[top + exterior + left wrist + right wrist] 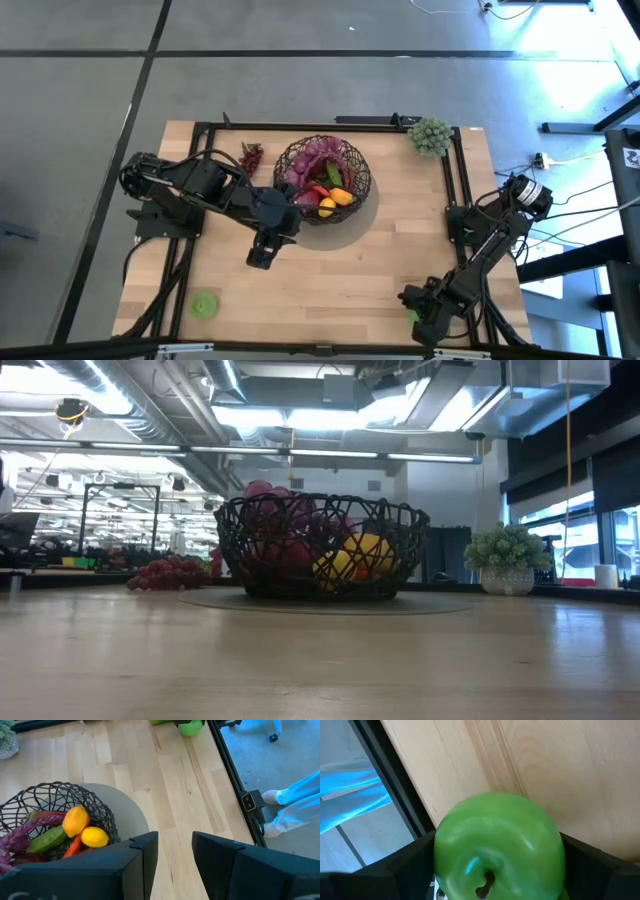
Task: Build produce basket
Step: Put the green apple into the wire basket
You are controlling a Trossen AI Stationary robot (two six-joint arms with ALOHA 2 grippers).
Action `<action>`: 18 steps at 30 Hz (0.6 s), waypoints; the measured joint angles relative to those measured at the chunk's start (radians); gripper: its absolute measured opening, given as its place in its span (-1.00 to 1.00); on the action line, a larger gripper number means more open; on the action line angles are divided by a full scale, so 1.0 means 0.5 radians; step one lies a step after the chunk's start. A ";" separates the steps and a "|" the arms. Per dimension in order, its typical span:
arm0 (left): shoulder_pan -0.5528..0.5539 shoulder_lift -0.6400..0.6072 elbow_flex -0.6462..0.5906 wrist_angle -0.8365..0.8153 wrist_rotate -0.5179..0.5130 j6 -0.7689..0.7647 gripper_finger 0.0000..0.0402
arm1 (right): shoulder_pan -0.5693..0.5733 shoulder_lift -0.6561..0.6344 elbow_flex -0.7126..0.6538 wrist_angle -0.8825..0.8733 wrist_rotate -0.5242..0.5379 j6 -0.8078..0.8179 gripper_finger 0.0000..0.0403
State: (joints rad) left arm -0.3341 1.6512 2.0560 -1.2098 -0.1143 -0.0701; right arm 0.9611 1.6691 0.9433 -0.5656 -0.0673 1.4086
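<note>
The dark wire basket [322,180] stands on a grey round mat [125,815] at the table's far middle. It holds purple grapes, a lemon [94,837], an orange fruit [75,820], a carrot and a green piece. My left gripper [262,255] is open and empty over the bare wood, near-left of the basket; it also shows in the left wrist view [175,850]. My right gripper [415,312], at the near right edge, is shut on a green apple [497,845]. A second bunch of grapes [250,157] lies on the table left of the basket. My right gripper holds the green apple between its two fingers [410,865], one on each of two opposite sides [442,850]. The apple's stem dimple faces the wrist camera. I cannot tell whether the apple rests on the table or is lifted clear.
A pale green bumpy cluster in a white pot [430,135] stands at the far right corner. A round green piece [204,305] lies near the table's near left edge. A black frame rail [395,790] runs along the table's edge beside my right gripper. Bare wood lies in the middle.
</note>
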 joint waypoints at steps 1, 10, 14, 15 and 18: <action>0.000 0.000 0.000 0.000 0.000 0.000 -0.45 | 0.000 0.000 0.005 -0.004 -0.001 0.000 0.68; -0.001 0.000 0.001 0.000 0.000 -0.001 -0.45 | -0.075 0.013 0.312 -0.552 0.039 -0.120 0.68; 0.000 0.000 0.000 0.000 0.000 0.000 -0.45 | -0.125 0.009 0.511 -0.842 0.111 -0.186 0.68; 0.000 0.000 0.000 0.000 0.000 0.000 -0.45 | -0.144 0.009 0.563 -0.886 0.115 -0.209 0.68; -0.001 0.000 0.000 0.000 0.000 0.000 -0.45 | -0.205 0.008 0.718 -1.071 0.139 -0.264 0.67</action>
State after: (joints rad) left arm -0.3343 1.6512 2.0560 -1.2098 -0.1143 -0.0700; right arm 0.8588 1.6730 1.3025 -1.1014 0.0019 1.2768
